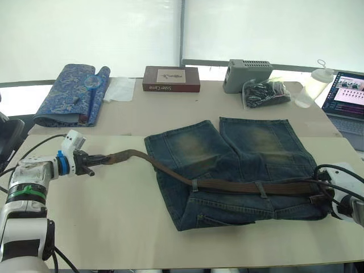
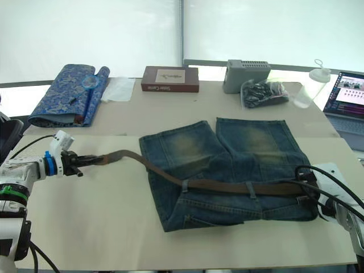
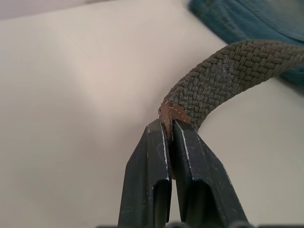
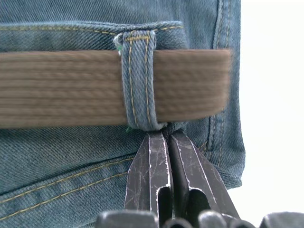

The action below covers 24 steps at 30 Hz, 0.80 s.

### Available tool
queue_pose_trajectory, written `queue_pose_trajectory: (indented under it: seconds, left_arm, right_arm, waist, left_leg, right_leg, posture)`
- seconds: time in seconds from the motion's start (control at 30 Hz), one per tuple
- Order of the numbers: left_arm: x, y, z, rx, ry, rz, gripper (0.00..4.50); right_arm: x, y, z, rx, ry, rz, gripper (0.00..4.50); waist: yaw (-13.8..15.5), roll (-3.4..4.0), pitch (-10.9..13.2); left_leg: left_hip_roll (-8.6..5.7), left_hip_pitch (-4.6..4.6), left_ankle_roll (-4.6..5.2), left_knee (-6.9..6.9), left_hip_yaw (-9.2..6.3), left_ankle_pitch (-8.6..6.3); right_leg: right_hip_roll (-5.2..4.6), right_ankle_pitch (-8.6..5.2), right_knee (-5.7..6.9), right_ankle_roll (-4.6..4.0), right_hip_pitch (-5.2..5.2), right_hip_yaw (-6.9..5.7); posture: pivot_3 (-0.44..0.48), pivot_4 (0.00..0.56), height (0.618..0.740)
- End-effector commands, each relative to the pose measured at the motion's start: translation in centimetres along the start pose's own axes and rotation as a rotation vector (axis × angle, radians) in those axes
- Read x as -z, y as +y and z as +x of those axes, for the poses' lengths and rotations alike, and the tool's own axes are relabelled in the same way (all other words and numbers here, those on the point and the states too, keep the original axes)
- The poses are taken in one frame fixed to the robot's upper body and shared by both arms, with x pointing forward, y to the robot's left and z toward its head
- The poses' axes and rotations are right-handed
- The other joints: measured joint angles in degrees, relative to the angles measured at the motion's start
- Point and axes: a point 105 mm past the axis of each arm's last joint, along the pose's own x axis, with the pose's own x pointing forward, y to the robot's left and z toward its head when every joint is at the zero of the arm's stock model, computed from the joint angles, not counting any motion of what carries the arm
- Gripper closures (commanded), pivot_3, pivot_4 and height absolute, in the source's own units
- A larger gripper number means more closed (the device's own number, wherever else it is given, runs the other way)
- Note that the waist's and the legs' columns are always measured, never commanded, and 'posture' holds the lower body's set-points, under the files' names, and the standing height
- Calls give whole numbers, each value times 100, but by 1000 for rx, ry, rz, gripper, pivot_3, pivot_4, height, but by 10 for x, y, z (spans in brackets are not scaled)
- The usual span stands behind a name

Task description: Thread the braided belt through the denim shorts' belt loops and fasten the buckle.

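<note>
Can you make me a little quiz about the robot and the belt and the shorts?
1. True or false: the left tool is pinching the leather tip of the braided belt.
2. Where does the belt lie? A) rolled up beside the brown box B) across the waistband of the denim shorts, under belt loops C) inside the laptop
3. What lies on the table to the robot's far left: a blue patterned fabric roll or a red towel?

Key: 1 true; 2 B; 3 a blue patterned fabric roll.

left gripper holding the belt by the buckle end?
No, the left gripper pinches the stitched brown leather tip of the braided belt; no metal buckle there.
</note>
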Motion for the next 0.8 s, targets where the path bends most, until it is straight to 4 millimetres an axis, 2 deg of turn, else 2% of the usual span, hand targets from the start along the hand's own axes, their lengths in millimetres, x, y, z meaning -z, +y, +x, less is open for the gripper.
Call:
queue_pose_trajectory:
  seconds: [0.03, 0.17, 0.3, 0.37, 0.43, 0.57, 0.63, 0.67, 0.73, 0.8]
  left_arm:
    - [14, 23, -19, -142, 54, -7, 4500]
    - [14, 23, -24, -128, 41, -8, 4500]
    - [26, 28, -37, -159, 75, 6, 4500]
    - [23, 23, -42, -112, 48, -15, 3716]
    - [9, 14, -46, -42, -19, -46, 2962]
    - [-17, -4, -58, 111, -100, -143, 1043]
    - [-24, -37, -60, 304, -54, -177, 183]
    - [-28, -59, -56, 410, -21, -172, 0]
    - [-38, -104, -41, 580, 7, -128, 0]
    - [-45, -155, -21, 740, 24, -29, 0]
  right_arm:
    - [-11, 2, -7, 16, -54, 5, 4465]
    - [-13, 17, -7, -46, -77, 33, 4465]
    - [-22, 41, -13, -146, -134, 1, 4465]
    - [-25, 46, -20, -172, -165, -36, 3765]
    - [-22, 54, -32, -237, -171, -85, 3111]
    - [-12, 82, -67, -461, -158, -181, 1718]
    - [-14, 91, -88, -571, -185, -227, 1012]
    - [-20, 89, -93, -586, -210, -227, 649]
    - [-33, 80, -98, -571, -249, -224, 26]
    - [-44, 73, -101, -532, -260, -256, 26]
  waist:
    - [-19, 1, -1]
    - [-53, 2, -2]
    - [-128, 3, -3]
    - [-160, 3, -3]
    - [-151, 4, -2]
    - [-72, -7, 3]
    - [-72, -26, 6]
    - [-72, -26, 6]
    - [-44, -25, 6]
    - [28, -23, 8]
  left_leg:
    - [1, 6, -1, -4, 1, 1]
    - [2, 10, -5, -11, 3, 2]
    - [4, 11, -6, -14, 4, 3]
    - [5, 14, -7, -21, 7, 2]
    - [7, 13, -10, -23, 8, 2]
    - [6, -12, -9, -9, 2, 1]
    - [6, -15, -9, -3, -4, 1]
    - [7, -17, -9, -2, -5, 1]
    - [5, -11, -4, -2, -6, -5]
    - [-2, -8, -41, 0, -9, -29]
  right_leg:
    - [0, 0, 0, -1, 2, 0]
    - [1, -1, 3, -1, 2, 2]
    - [4, -2, 5, 0, 0, 2]
    - [4, -2, 6, 0, -2, 5]
    - [6, -4, 7, 0, -6, 5]
    - [4, -5, 10, 1, -15, -5]
    - [5, -5, 7, 1, -13, -8]
    - [4, -4, 3, 0, -12, -9]
    - [-5, -5, -9, -2, -5, -7]
    - [-29, -18, -16, -25, -12, -6]
  posture:
    - [0, 150, 740]
    - [0, 150, 740]
    - [0, 150, 740]
    - [0, 150, 740]
    - [0, 150, 740]
    - [0, 150, 740]
    - [0, 150, 740]
    - [0, 150, 740]
    - [0, 150, 740]
    - [0, 150, 740]
